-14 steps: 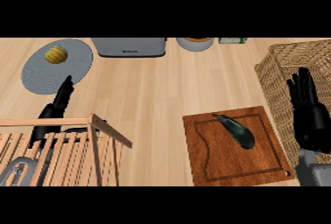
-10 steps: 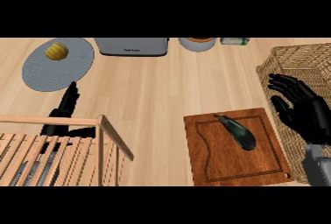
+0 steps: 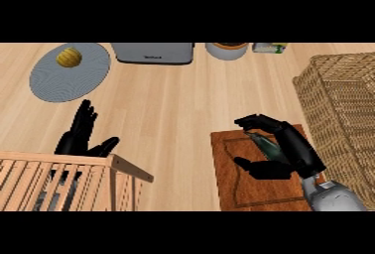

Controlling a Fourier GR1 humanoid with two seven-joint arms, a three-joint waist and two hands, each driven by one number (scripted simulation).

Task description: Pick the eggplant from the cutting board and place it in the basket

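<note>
The eggplant point(image 3: 265, 144), dark and slim, lies on the wooden cutting board point(image 3: 238, 191) at the lower right. My right hand point(image 3: 296, 149) reaches over the board from the right. Its fingers point(image 3: 258, 122) arch past the eggplant's far end and its thumb point(image 3: 258, 168) lies on the near side, so the eggplant sits in the gap between them. The hand is open around it and hides part of it. The wicker basket point(image 3: 341, 106) stands just right of the board. My left hand point(image 3: 79, 135) rests open, fingers up, at the left.
A wooden slatted rack point(image 3: 66, 181) fills the lower left, in front of the left hand. A grey plate point(image 3: 70, 79) with a yellow fruit point(image 3: 68, 57) sits at the back left. A toaster point(image 3: 153, 52), a bowl point(image 3: 227, 50) and a small green item point(image 3: 270, 47) line the back edge.
My right hand has moved left from over the basket and come down over the cutting board, its fingers and thumb now either side of the eggplant. The left hand has drawn back a little and turned, its thumb now spread to the right.
</note>
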